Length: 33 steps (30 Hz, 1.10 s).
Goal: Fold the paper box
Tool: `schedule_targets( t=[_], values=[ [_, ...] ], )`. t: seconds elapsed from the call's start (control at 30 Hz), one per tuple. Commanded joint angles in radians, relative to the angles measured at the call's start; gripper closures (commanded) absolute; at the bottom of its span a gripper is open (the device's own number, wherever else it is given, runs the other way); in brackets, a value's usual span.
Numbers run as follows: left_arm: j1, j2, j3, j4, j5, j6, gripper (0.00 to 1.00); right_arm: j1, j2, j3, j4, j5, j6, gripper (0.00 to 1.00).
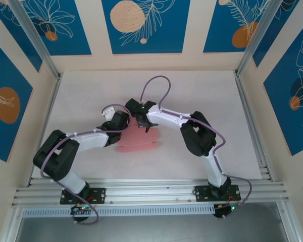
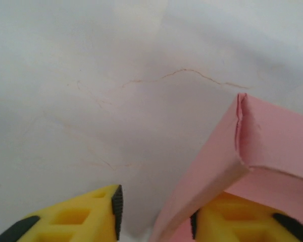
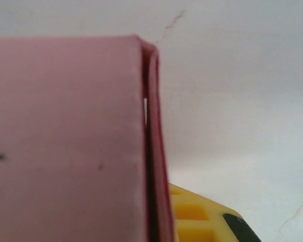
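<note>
Half-folded box (image 1: 137, 142) lay on table (image 1: 202, 101).
Top: L claw (image 1: 123, 135), R claw (image 1: 146, 127) at its far edge. L wrist: jaws apart, box wall against one. R wrist: pinched shut on doubled flap; thin, light card, prob. crushable, so hold near folds.

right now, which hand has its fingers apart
The left hand: bare table shows between its yellow fingers. The right hand is shut on a doubled wall of the paper box.

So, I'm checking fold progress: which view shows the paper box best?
Top external: most of the pink paper box shows, lying on the table. Left wrist gives one creased corner; right wrist, a blurred flat panel and its doubled edge.
</note>
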Motion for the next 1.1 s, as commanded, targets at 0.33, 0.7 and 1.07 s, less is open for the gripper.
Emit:
schedule_targets(
  t=[0.33,0.7,1.07],
  values=[
    [0.047,-0.251,-0.028,-0.024,0.090,0.167,0.28,-0.071,-0.006,0.047,-0.199,-0.014,-0.171,0.97],
    [0.285,-0.251,0.170,-0.233,0.730,0.521,0.22,-0.130,-0.076,0.032,-0.244,-0.314,-0.691,1.00],
    [0.304,-0.118,0.271,-0.322,0.974,0.550,0.25,-0.181,0.053,0.138,-0.379,-0.442,-0.863,1.00]
  ],
)
